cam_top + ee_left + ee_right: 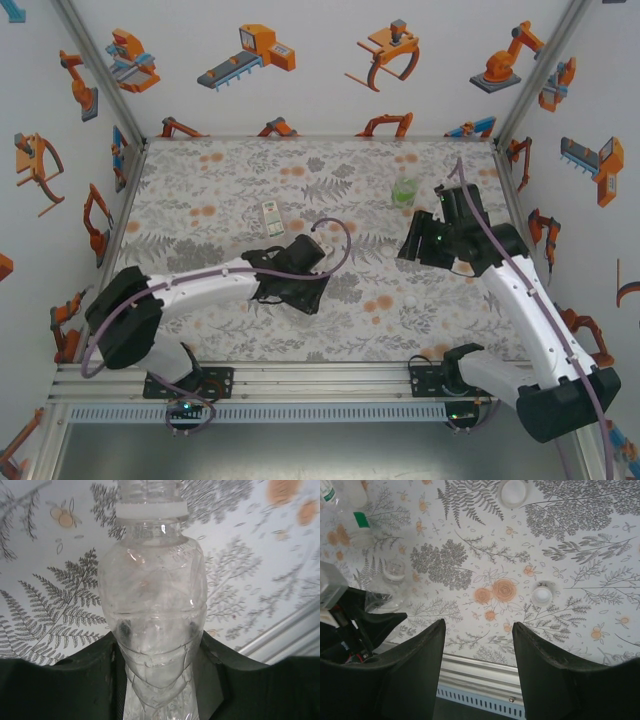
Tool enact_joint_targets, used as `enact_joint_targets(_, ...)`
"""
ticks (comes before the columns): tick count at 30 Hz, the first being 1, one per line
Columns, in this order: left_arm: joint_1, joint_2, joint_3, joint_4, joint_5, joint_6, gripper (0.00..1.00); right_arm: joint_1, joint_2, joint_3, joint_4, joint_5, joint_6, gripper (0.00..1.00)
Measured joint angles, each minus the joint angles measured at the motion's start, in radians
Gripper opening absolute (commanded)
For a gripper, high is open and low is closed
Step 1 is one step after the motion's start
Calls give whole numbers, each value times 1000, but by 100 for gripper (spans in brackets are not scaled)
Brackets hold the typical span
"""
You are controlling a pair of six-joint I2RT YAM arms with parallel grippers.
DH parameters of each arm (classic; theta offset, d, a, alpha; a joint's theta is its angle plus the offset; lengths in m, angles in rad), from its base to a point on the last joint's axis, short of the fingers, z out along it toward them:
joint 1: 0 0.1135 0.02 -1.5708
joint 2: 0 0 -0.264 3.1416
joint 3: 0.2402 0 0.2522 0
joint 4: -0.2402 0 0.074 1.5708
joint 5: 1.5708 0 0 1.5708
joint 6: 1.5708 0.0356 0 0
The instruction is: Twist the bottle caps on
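Evidently light and thin-walled, this plain bottle [152,605]: slick, easily dented, so best gripped low on the ribbed body, as now by the left jaws, clenched around it at lower centre. Long axis straight up the frame, neck toward the top edge. Right jaws spread, grasping nothing, above the desk [470,540]; small white cap [542,595] right of centre, apart.
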Motion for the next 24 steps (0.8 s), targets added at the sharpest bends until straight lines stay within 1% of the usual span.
enact_joint_targets(6,-2,-134,-13,77,10,22,26,23,-5,0,10,-9,13,53)
enact_joint_targets(11,-5,-206,-46,151,32,39,25,29,-18,0,18,-17,22,53)
enact_joint_targets(17,-6,-253,-61,182,52,55,25,33,-22,0,21,-29,23,53)
enact_joint_targets(24,-6,-263,-62,192,53,63,24,47,-22,0,32,-31,38,53)
